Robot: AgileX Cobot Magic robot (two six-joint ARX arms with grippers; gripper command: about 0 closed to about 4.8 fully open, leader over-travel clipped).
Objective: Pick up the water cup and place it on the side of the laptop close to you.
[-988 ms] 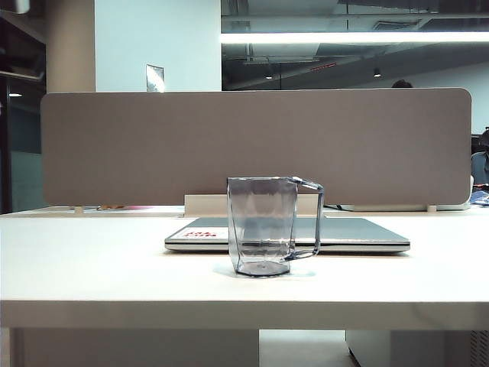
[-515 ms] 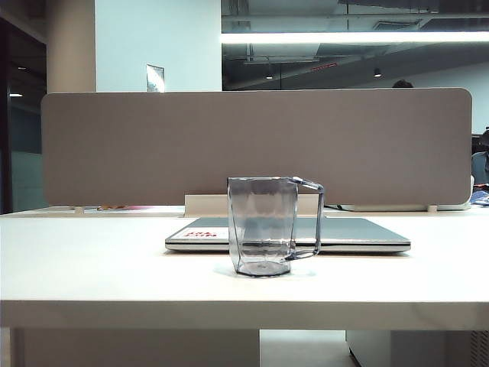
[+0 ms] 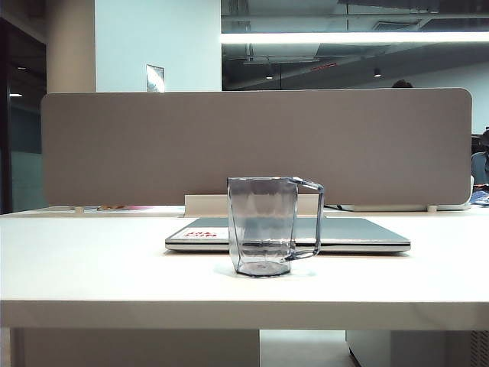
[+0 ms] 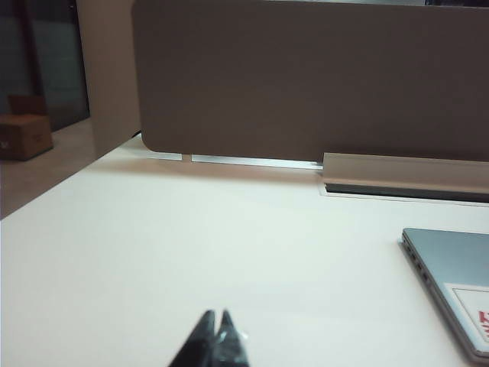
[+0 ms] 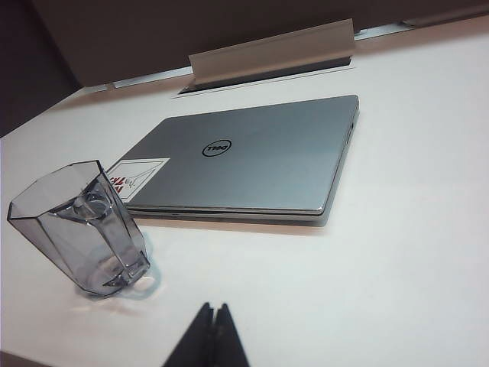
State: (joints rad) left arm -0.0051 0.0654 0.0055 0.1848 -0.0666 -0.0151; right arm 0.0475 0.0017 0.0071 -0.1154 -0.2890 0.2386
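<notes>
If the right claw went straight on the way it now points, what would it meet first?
Probably the near edge of the laptop. The shut right claw points over bare table toward it; the water cup stands off to one side. Depth is unclear.

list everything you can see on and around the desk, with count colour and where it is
water cup: one, clear grey-blue, upright on the table on the near side of the laptop, handle to the right in the exterior view
laptop: one, silver-grey, shut, flat behind the cup
white stand: one, behind the laptop
table: one, white
divider panel: one, grey-brown, along the far edge
cardboard box: one, brown, on the floor beyond the table
left hand: black, shut, empty, over bare table
right hand: black, shut, empty, near the cup
</notes>
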